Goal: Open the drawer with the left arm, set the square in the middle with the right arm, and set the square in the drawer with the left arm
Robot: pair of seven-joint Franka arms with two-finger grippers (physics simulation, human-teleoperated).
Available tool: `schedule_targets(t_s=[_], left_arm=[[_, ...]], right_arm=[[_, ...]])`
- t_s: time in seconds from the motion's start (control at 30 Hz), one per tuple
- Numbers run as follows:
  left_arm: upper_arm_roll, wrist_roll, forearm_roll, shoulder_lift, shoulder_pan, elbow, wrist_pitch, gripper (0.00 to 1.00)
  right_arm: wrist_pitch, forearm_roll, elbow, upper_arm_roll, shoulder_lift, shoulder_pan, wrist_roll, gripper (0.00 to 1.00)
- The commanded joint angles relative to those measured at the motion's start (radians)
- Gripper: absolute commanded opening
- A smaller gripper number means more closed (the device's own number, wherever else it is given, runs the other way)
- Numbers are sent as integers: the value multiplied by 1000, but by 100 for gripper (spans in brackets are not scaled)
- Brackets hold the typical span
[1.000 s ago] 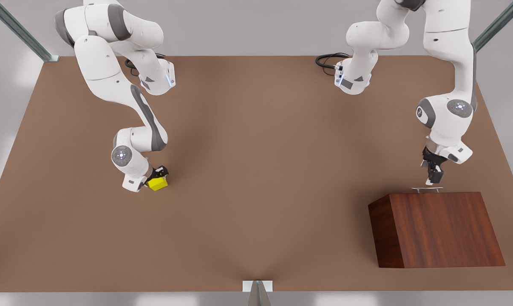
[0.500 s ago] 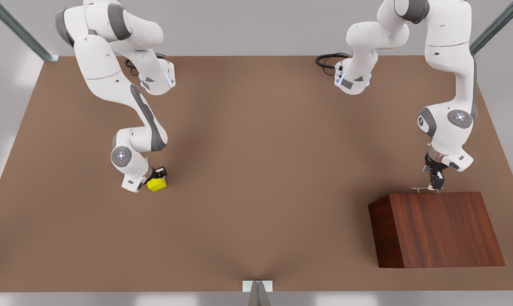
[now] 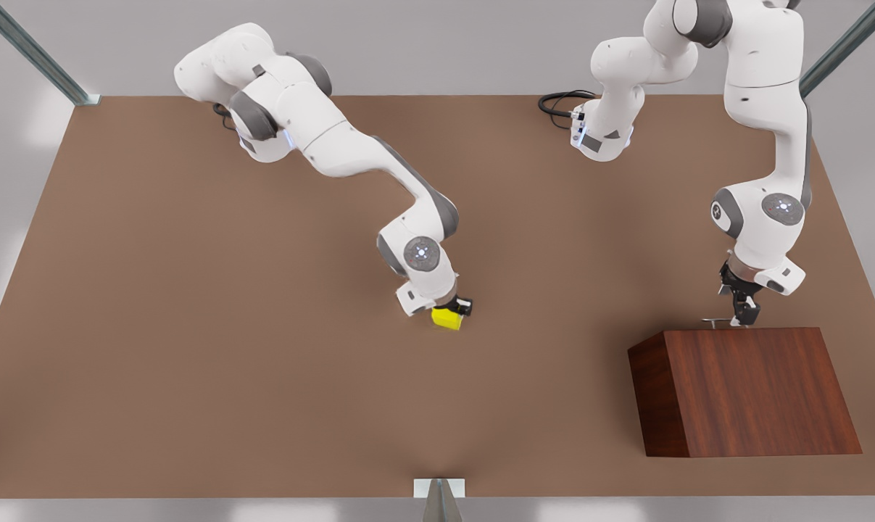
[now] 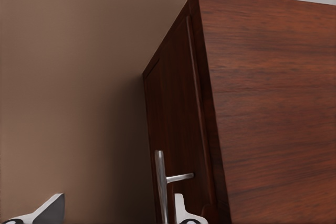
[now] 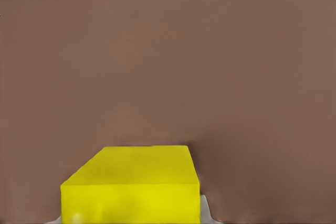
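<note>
yellow square [image 3: 448, 319] mid-table, drawer [image 4: 176, 129] shut

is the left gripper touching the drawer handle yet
Cannot tell. In the left wrist view the left gripper straddles the drawer handle, one fingertip beside the bar, but neither contact nor gap shows plainly.

yellow square [image 5: 131, 184] close up, low over plain brown tabletop [image 5: 168, 51], pale pincer fingertips [image 5: 206, 209] flanking it

Even, diffuse light, moderately bright; no glare. Tabletop [image 3: 191, 348] shows broad soft darker band down centre, lighter flanks. Faint shadow under square [image 3: 448, 319]. Wooden box [image 3: 756, 391]: top lit, side facing front view's left darker. Pale reflections along front view's bottom edge.
</note>
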Motion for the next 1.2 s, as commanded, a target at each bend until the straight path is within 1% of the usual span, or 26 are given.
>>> schedule_targets(t_s=[0.0, 0.03, 0.07, 0.13, 0.3, 0.37, 0.4, 0.43, 0.47, 0.5, 0.53, 0.6, 0.63, 0.67, 0.7, 0.73, 0.77, 0.8, 0.83, 0.87, 0.9, 0.93, 1.0, 1.07, 1.17], left_arm=[[0, 0, -1, 1, 0, 0, -2, 100], [0, 0, 1, 2, 0, 0, -11, 100], [0, 0, 1, 2, -1, -2, -19, 100], [0, 0, 1, -2, -3, -2, -43, 100], [0, -3, 2, -25, -6, -5, -92, 100], [0, -3, 2, -38, -6, -9, -109, 100], [0, -3, 4, -51, -6, -11, -123, 100], [0, -3, 4, -51, -6, -12, -128, 100], [0, -3, 4, -57, -6, -14, -134, 100], [0, -3, 5, -57, -6, -14, -138, 100], [0, -3, 7, -57, -6, -15, -144, 100], [0, -2, 10, -58, -8, -28, -144, 100], [0, -2, 10, -58, -8, -28, -151, 100], [0, -2, 10, -68, -8, -29, -161, 100], [0, -2, 10, -77, -8, -29, -175, 100], [0, -2, 10, -83, -8, -29, -186, 100], [0, -2, 12, -87, -8, -40, -187, 100], [0, -2, 12, -94, -8, -43, -187, 100], [0, -2, 10, -95, -8, -43, -189, 100], [0, -2, 12, -95, -8, -44, -189, 100], [0, -2, 10, -98, -8, -54, -192, 100], [0, -2, 12, -106, -8, -57, -192, 100], [0, -2, 12, -114, -9, -58, -203, 100], [0, -2, 12, -123, -12, -71, -212, 100], [2, -2, 13, -127, -12, -84, -212, 100]], right_arm=[[-1, -1, 34, -5, 27, 14, 25, 70], [7, 0, 108, -5, 81, 32, 66, 70], [33, 0, 137, -2, 109, 48, 100, 70], [56, 0, 160, -7, 158, 63, 109, 100], [45, 2, 166, -3, 147, 62, 126, 100], [-10, 3, 160, -3, 100, 54, 123, 100], [-50, 3, 157, -7, 48, 49, 121, 100], [-84, 5, 136, -8, -21, 39, 120, 100], [-84, 5, 45, -8, -129, 9, 109, 100], [-75, 3, -69, -2, -234, -49, 14, 100], [-72, -12, -223, 4, -376, -92, -112, 100], [-88, -33, -429, 20, -567, -236, -357, 100], [-168, -49, -505, 35, -662, -331, -489, 100], [-232, -165, -522, 33, -713, -383, -541, 100], [-301, -197, -531, 33, -753, -466, -684, 100], [-364, -199, -533, 36, -779, -558, -822, 100], [-443, -205, -527, 21, -802, -615, -951, 100], [-476, -205, -521, -72, -804, -609, -1060, 100], [-475, -204, -525, -96, -836, -629, -1129, 100], [-490, -204, -525, -77, -853, -662, -1129, 100], [-499, -204, -525, -11, -854, -736, -1130, 100], [-504, -204, -528, -2, -862, -736, -1132, 100], [-506, -205, -527, -2, -856, -739, -1140, 100], [-641, -202, -443, -5, -824, -747, -1130, 100], [-645, -139, -400, -13, -827, -785, -1134, 100]])
